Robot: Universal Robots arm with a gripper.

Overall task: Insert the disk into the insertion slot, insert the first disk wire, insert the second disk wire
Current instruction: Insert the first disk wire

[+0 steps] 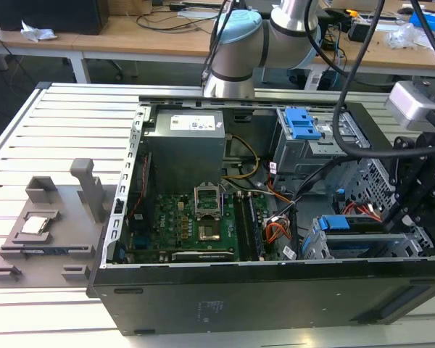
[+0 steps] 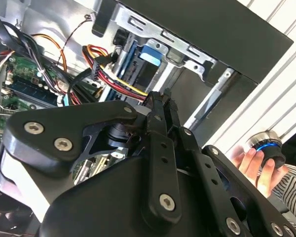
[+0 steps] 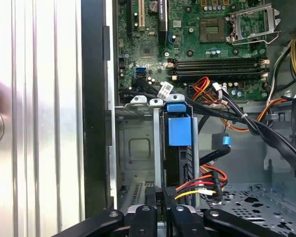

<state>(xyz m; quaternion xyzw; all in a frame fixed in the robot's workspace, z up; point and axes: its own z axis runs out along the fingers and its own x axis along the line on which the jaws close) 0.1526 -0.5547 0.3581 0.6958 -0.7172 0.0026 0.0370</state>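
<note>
The gripper (image 2: 157, 98) hangs inside the open computer case (image 1: 239, 304), at the insertion slot (image 3: 138, 153).
Its jaws look clenched, seemingly on something thin; the disk (image 3: 179, 132) sits in the slot just beside them, a red-yellow-black wire bundle (image 3: 200, 185) crowding alongside.

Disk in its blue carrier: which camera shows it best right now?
The first wrist view: the disk sits edge-on in the insertion slot, unobstructed, with its blue carrier tab facing the camera. The exterior view shows its blue end, the rest sunk in the cage. The second wrist view shows a blue patch beyond the gripper.
</note>
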